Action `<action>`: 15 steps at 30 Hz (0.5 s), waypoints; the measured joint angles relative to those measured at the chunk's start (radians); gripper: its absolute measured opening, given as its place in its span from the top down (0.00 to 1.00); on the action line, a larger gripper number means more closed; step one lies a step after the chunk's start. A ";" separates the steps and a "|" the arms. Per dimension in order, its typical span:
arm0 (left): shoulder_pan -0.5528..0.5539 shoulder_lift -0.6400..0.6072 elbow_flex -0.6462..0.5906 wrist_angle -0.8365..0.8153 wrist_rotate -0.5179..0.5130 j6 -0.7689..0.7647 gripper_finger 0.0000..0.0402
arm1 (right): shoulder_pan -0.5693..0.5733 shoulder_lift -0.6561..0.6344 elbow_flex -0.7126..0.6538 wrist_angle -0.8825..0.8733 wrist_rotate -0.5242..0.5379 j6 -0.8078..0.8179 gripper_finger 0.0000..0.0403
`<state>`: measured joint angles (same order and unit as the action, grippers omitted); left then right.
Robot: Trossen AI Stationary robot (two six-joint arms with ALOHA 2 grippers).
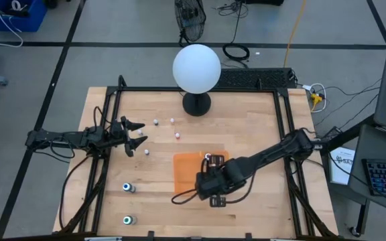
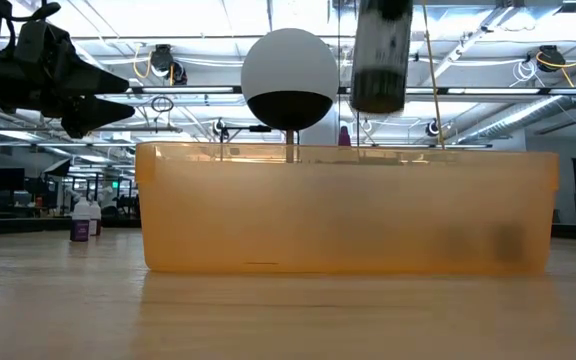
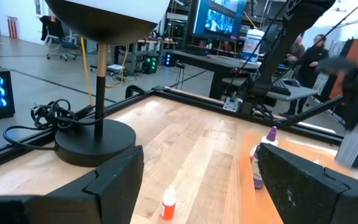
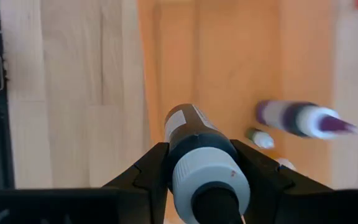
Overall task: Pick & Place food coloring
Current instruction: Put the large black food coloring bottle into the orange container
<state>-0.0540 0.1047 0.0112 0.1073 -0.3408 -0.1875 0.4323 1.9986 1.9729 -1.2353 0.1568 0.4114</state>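
My right gripper (image 1: 210,182) hangs over the orange bin (image 1: 187,175), shut on a dark food coloring bottle (image 4: 190,132) with a grey cap; the low view shows this bottle (image 2: 380,60) above the bin (image 2: 348,215). A purple bottle (image 4: 300,118) stands on the bin's floor beside a green one (image 4: 260,138). More small bottles (image 1: 177,135) stand loose on the wooden table, including an orange one (image 3: 168,204). At the table's left, my left gripper (image 1: 136,137) waits open and level, touching nothing. My right gripper pinches the bottle between its two fingers, one on either side of the upper body (image 4: 197,148) just under the cap. The fingers (image 4: 148,169) come from above, slanting steeply down. The bottle hangs lifted clear above the bin, cap toward the wrist, base down.
A white globe lamp (image 1: 196,69) on a black base (image 1: 197,104) stands at the far middle of the table. Two bottles (image 1: 129,188) sit near the front left. Black rails (image 1: 283,120) frame the table. Bare wood lies between the bin and the left gripper.
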 joint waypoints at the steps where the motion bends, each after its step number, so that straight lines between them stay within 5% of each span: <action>1: 0.000 0.000 0.000 0.000 0.000 0.000 0.23 | -0.002 0.000 -0.034 0.036 -0.006 -0.005 0.67; 15: 0.000 0.000 0.000 0.000 0.000 0.000 0.23 | -0.020 -0.001 -0.303 0.189 -0.053 0.014 0.67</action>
<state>-0.0543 0.1043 0.0109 0.1077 -0.3408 -0.1875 0.4118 1.9980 1.6704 -1.0468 0.1040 0.4259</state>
